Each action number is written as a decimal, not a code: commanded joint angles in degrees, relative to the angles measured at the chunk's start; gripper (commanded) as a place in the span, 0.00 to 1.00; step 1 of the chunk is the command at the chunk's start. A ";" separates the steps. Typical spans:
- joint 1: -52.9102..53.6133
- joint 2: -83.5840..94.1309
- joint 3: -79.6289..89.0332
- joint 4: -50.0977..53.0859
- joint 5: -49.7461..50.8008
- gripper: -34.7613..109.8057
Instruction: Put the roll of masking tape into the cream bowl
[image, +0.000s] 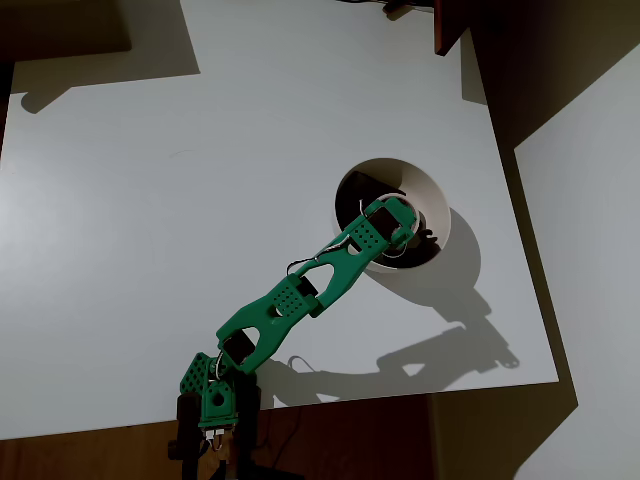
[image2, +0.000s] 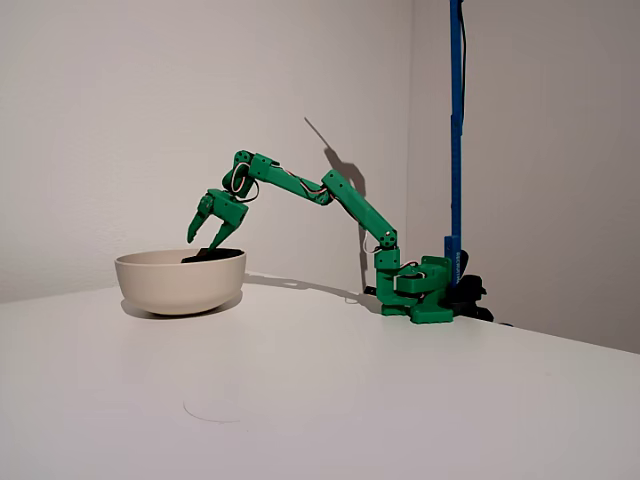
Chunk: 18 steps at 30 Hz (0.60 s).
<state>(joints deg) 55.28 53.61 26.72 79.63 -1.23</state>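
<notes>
The tool (image2: 207, 238) hangs over the bowl (image2: 180, 281), tips pointing down just above the rim, and its two green fingers (image2: 196, 226) stand apart with nothing between them in the fixed view. In the overhead view the tool (image: 400, 232) sits above the middle of the bowl (image: 420, 190), hiding part of the dark inside. The tape cannot be made out for sure; a dark shape (image2: 212, 254) shows just over the rim below the tool, and a pale curved edge lies under the tool in the overhead view, but neither is clear enough to name. No writing or label can be read anywhere.

The tabletop (image: 150, 250) is plain white and matte, with sharp shadows of the arm (image: 300, 295) and bowl thrown toward the right. The arm's base (image2: 420, 290) stands at the near edge in the overhead view, beside a blue upright pole (image2: 456, 120). Behind it are bare white walls (image2: 120, 100), meeting in a corner. Wooden floor (image: 100, 455) shows past the tabletop's edge.
</notes>
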 joint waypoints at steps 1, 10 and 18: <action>0.26 7.73 -2.37 0.35 0.35 0.18; -0.09 7.65 -2.37 0.44 0.70 0.18; -3.52 13.80 -2.37 -1.67 3.34 0.18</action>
<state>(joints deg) 52.82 54.93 26.72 78.75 0.44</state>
